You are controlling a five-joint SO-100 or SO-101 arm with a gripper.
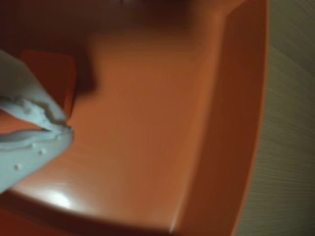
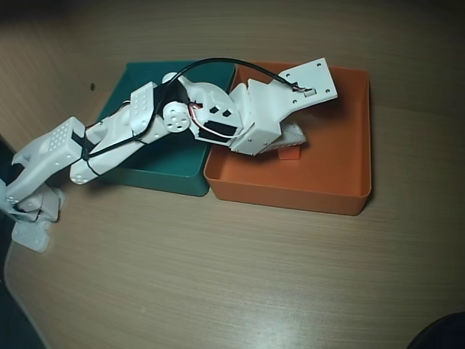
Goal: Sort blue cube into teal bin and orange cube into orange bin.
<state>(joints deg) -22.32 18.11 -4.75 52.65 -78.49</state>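
1. The white fingers [image 1: 34,115] come in from the left edge of the wrist view with their tips pressed together and nothing between them; the gripper [image 1: 66,129] is closed and empty.
2. The orange cube [image 1: 51,78] sits on the floor of the orange bin [image 1: 236,123], just behind the fingertips and partly hidden by them. I cannot tell whether a finger touches it.
3. In the overhead view the arm reaches across the teal bin [image 2: 145,171] into the orange bin [image 2: 341,145], and the orange cube [image 2: 290,153] peeks out just under the wrist, near the bin's left half.
4. The blue cube is not visible in either view; the arm covers much of the teal bin, so it may lie beneath it.
5. Judged from this, the orange cube is delivered and the drop-off step is ending.
6. The next move calls for lifting clear of the low wall without nudging the cube, then checking the teal bin for the blue cube.
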